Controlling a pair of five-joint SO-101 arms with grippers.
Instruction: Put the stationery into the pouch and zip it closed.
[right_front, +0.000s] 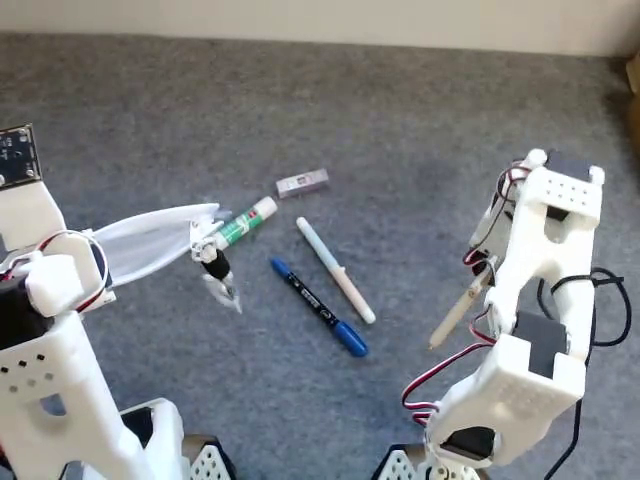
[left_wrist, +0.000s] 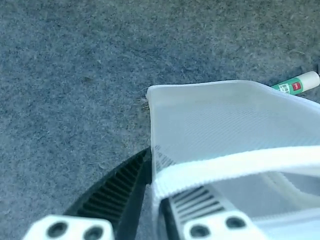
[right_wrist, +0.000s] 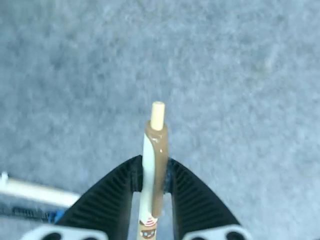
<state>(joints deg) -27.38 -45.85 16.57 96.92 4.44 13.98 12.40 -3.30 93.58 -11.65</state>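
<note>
My left gripper (left_wrist: 152, 172) is shut on the edge of the white mesh pouch (left_wrist: 225, 125), which stretches out from the left arm over the carpet (right_front: 150, 240); its zipper pull (right_front: 217, 272) hangs below the mouth. A green-and-white glue stick (right_front: 245, 222) lies at the pouch's open end, also seen past the pouch rim (left_wrist: 297, 84). At the right, my right gripper (right_wrist: 152, 167) is shut on a brown-and-cream pen (right_wrist: 156, 145), held above the carpet (right_front: 460, 312). An eraser (right_front: 302, 183), a pale pen (right_front: 335, 268) and a blue marker (right_front: 318, 307) lie in the middle.
Grey carpet (right_front: 400, 130) covers the whole work area. The loose items lie between the two arms. A pale wall runs along the far edge (right_front: 320, 20).
</note>
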